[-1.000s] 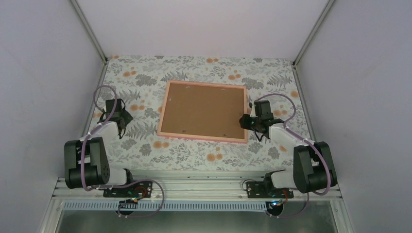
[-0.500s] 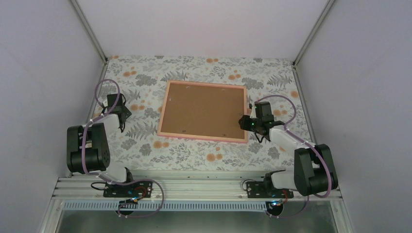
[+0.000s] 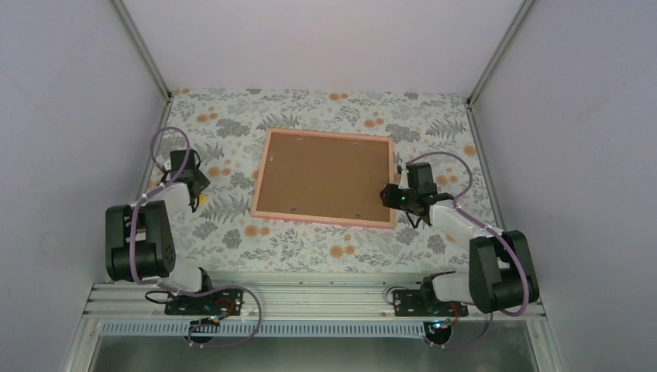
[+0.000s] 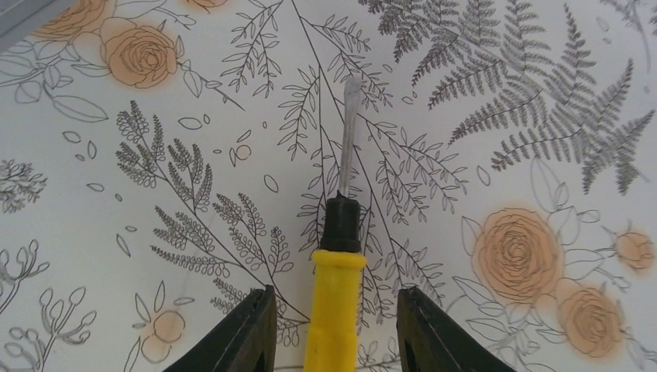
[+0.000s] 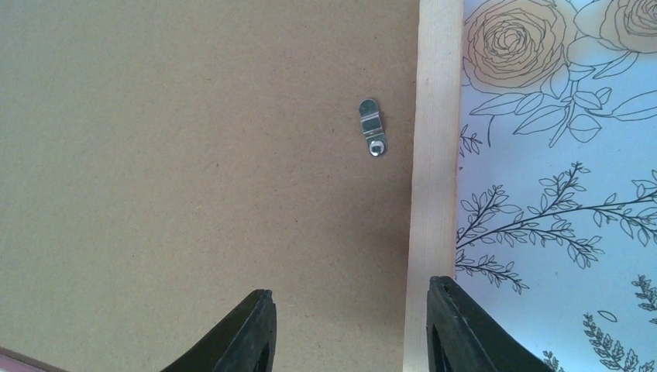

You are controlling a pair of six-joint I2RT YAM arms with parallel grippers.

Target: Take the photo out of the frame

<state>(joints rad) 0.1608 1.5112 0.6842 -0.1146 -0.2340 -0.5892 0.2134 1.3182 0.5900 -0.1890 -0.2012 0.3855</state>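
The wooden frame (image 3: 321,219) lies face down in the middle of the table, with its brown backing board (image 3: 325,174) up. The photo is hidden under the board. My right gripper (image 3: 390,194) is open just above the frame's right side; in the right wrist view (image 5: 350,288) its jaws straddle the pale rim (image 5: 435,139) and the board (image 5: 194,155). A small metal turn clip (image 5: 373,127) sits on the board beside the rim. My left gripper (image 3: 194,194) is open at the far left, its jaws on either side of a yellow-handled screwdriver (image 4: 333,333) without touching it.
The table carries a floral-patterned cloth (image 3: 310,244). Grey enclosure walls stand close on the left, right and back. The screwdriver's metal shaft (image 4: 349,132) lies on the cloth pointing away from the left gripper.
The left arm has moved its gripper only a little over the screwdriver. The right gripper has shifted only slightly at the frame's right edge.
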